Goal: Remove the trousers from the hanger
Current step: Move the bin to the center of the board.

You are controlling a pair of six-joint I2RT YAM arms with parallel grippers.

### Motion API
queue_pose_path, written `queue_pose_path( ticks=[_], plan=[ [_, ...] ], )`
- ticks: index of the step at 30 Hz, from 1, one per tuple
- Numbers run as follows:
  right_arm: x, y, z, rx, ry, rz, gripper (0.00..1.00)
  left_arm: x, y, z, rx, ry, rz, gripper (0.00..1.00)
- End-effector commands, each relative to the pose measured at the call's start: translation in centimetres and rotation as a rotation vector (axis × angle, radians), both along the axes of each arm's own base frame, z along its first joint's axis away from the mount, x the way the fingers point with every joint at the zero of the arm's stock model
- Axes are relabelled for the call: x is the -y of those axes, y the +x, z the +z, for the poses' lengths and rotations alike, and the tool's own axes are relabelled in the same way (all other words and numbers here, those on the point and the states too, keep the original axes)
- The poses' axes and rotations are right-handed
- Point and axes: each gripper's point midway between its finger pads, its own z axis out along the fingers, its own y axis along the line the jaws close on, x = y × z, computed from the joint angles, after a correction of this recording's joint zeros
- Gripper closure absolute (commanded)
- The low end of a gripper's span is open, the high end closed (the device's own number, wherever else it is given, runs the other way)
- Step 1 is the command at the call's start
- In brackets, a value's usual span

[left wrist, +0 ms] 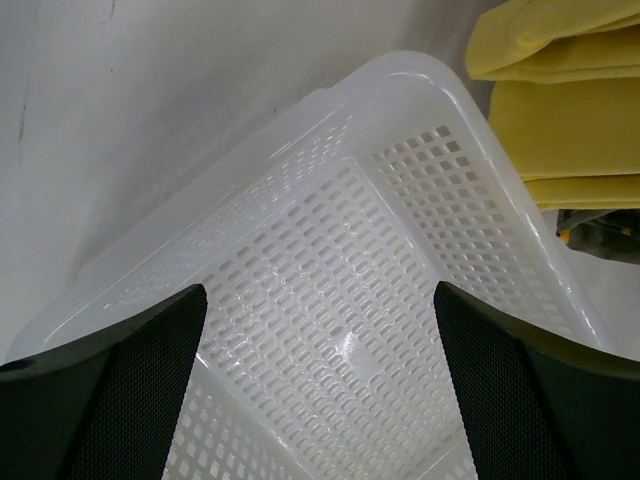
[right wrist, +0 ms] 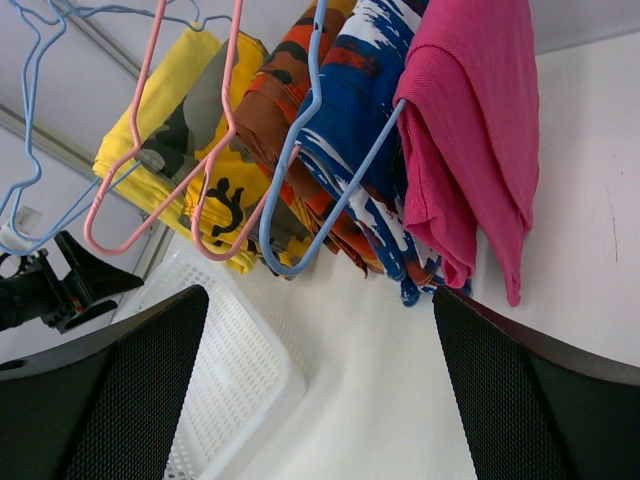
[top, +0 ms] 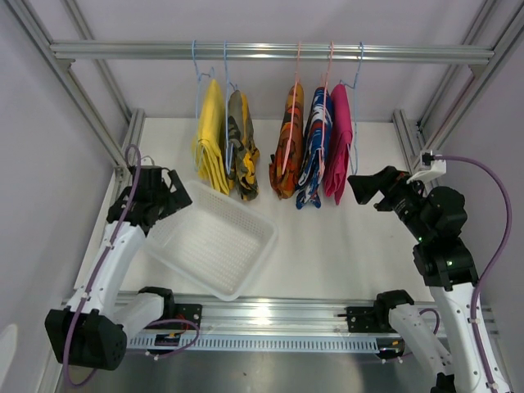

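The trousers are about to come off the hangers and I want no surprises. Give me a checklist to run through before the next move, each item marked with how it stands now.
1. Left gripper jaws open, nothing held: ok.
2. Right gripper jaws open, nothing held: ok.
3. All five trousers hanging from the rail, yellow pair through pink pair: ok.
4. Basket bare inside, ready to receive: ok.
5. Right gripper on the pink pair, its nearest: not ok, apart from it.
6. Left gripper free of the basket rim: cannot tell.
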Motion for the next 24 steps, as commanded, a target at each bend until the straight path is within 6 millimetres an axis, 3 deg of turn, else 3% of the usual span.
queue_pose_path(
  ticks=[1,6,13,14,16,23,24],
  plan=[
    [-0.1,0.0,0.2,0.014,0.017,-0.002,0.01,0.0,-0.1,-1.5,-0.047,-0.032,0.031,0.01],
    [-0.2,0.5,-1.8,-0.039,0.0,0.003,0.01,-0.8,0.9,-3.1,-0.058,-0.054,0.104,0.01],
    [0.2,0.7,-2.5,-0.049,-0.021,-0.018,0.01,-1.6,2.7,-5.1,-0.155,-0.192,0.177,0.01],
    [0.3,0.8,-2.4,-0.044,-0.023,-0.022,0.01,-1.5,3.4,-4.6,-0.147,-0.205,0.169,0.01],
    [0.4,0.8,-2.5,-0.044,-0.023,-0.028,0.01,-1.4,3.9,-5.6,-0.189,-0.216,0.182,0.01],
    [0.9,1.2,-3.8,-0.06,-0.054,-0.051,0.0,-2.5,7.7,-6.0,-0.216,-0.186,0.234,0.01],
    [1.0,1.3,-4.0,-0.061,-0.058,-0.055,0.01,-2.8,8.6,-5.2,-0.191,-0.175,0.237,0.01]
  ],
)
